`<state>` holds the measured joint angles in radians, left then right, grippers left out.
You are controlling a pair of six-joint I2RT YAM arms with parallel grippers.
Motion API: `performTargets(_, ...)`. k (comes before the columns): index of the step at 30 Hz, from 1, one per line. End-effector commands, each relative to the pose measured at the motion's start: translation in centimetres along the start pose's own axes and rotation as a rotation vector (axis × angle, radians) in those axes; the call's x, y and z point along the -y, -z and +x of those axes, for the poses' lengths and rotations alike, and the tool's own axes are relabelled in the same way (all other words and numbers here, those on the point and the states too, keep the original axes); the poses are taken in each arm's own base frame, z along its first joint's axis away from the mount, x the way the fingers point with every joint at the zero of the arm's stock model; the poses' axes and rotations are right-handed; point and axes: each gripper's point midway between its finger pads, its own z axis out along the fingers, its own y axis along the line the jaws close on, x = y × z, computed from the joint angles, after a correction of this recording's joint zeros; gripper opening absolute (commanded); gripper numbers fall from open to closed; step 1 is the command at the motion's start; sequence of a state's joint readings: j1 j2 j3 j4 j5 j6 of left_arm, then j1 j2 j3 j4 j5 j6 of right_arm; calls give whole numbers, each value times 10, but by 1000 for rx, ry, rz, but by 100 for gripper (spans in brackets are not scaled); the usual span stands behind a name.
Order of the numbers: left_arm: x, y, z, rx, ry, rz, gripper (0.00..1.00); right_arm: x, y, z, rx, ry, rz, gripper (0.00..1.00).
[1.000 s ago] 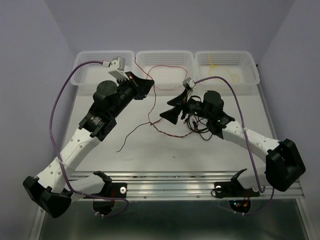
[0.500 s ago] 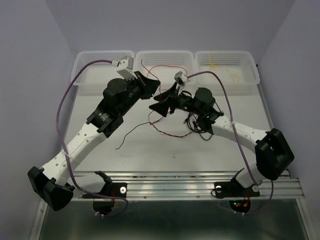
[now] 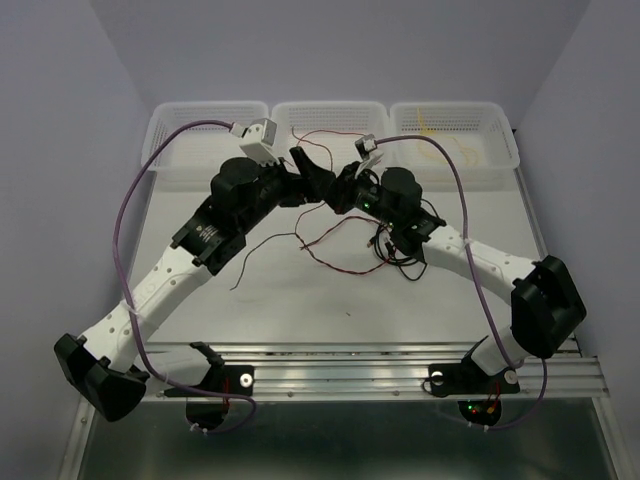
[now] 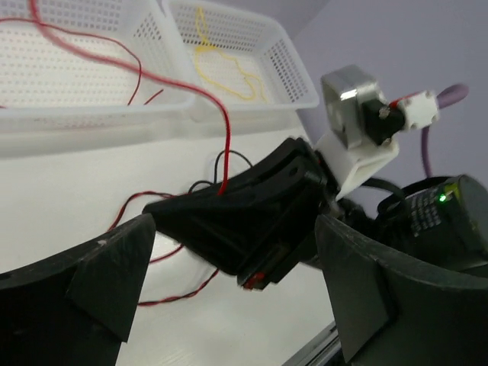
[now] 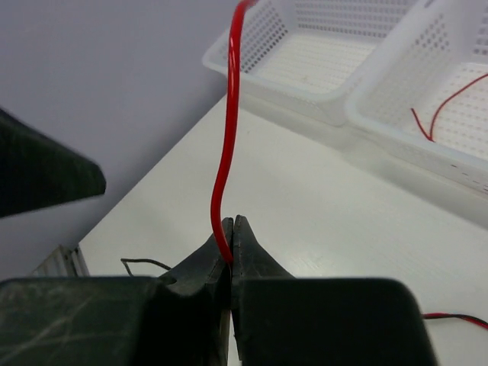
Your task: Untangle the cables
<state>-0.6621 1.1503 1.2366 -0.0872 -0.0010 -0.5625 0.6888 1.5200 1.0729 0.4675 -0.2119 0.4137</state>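
One of three appears sorted: the yellow cable (image 3: 432, 128) lies in the far right basket (image 3: 455, 104). The right gripper (image 5: 232, 229) clamps the red cable (image 5: 229, 130), one end sticking up in the air, its tail crossing the black cable (image 3: 400, 265) on the table (image 3: 300, 320). The left gripper (image 3: 308, 175) gapes empty.

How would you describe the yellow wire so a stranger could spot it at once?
At the pale table's far edge, find the rightmost white perforated plastic basket. Inside it lies a thin, loosely looped yellow wire. Nothing else there is yellow.
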Motion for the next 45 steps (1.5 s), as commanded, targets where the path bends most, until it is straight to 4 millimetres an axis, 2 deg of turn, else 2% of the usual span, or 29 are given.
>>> performTargets(1, -21, 24, 38, -127, -74, -34, 99, 5, 8, -40, 43, 65, 124, 1)
performTargets(3, -39, 33, 57, -174, -97, -80, 99, 3, 10, -41, 31, 69, 119, 1)
performTargets(5, -63, 36, 63, -163, -94, -186, 99, -1, 14, -39, 10, 59, 108, 1)
performTargets(6, -74, 38, 69, -167, -59, -240, 99, -6, 17, -42, 12, 55, 96, 1)
performTargets(7, -93, 43, 73, -167, -39, -348, 99, -7, 19, -41, 3, 53, 94, 1)
performTargets(10, -115, 51, 84, -149, 101, -494, 99, -10, 23, -44, 1, 47, 89, 1)
performTargets(11, -123, 53, 80, -106, 138, -541, 99, -10, 23, -44, 1, 44, 92, 1)
performTargets(12, -122, 54, 79, -82, 175, -536, 99, -10, 24, -44, 2, 39, 95, 1)
performTargets(17, -113, 34, 79, 74, 384, -399, 99, -12, 25, -41, -7, 14, 86, 1)
performTargets(21, -114, 26, 65, 165, 435, -395, 99, -16, 29, -42, -4, -1, 74, 1)
performTargets(25, -129, 15, 73, 184, 457, -455, 99, -23, 33, -45, 3, -6, 50, 1)
performTargets(29, -127, -1, 73, 190, 466, -435, 97, -27, 38, -45, 0, -14, 33, 1)
performTargets(30, -129, -5, 74, 189, 461, -446, 95, -28, 39, -45, 1, -15, 31, 1)
performTargets(31, -133, -6, 76, 184, 468, -467, 87, -28, 42, -48, 11, -12, 34, 1)
performTargets(33, -137, -12, 82, 168, 466, -491, 79, -28, 45, -51, 23, -6, 43, 1)
performTargets(34, -137, -13, 83, 168, 475, -496, 70, -28, 47, -54, 31, -5, 45, 1)
performTargets(36, -140, -18, 87, 157, 474, -504, 58, -29, 48, -56, 36, -4, 46, 1)
performTargets(39, -140, -20, 88, 148, 486, -515, 5, -26, 50, -55, 37, 3, 64, 1)
performTargets(40, -139, -20, 86, 151, 490, -513, 0, -22, 50, -55, 40, 3, 81, 1)
performTargets(41, -143, -16, 86, 148, 469, -536, 0, -18, 51, -55, 36, 14, 103, 1)
performTargets(44, -154, -1, 70, 205, 439, -615, 0, 11, 56, -62, 62, 67, 265, 1)
performTargets(45, -159, 9, 55, 239, 416, -640, 0, 35, 63, -77, 106, 104, 387, 1)
